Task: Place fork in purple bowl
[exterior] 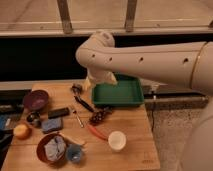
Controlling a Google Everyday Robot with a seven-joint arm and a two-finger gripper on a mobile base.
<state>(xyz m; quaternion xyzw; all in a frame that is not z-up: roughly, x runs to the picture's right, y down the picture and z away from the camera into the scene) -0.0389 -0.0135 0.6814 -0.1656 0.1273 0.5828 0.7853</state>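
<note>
Table (131, 131): fork (77, 118) well apart from jaws by tray (122, 103).

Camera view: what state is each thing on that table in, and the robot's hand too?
gripper: open, holding nothing, hanging over the left end of the green tray.
fork: lying flat on the table, not yet picked up.
purple bowl: upright, empty.
green tray: flat, nothing in it.
reddish-brown bowl: upright, grey cloth inside.
white cup: upright, mouth up.
</note>
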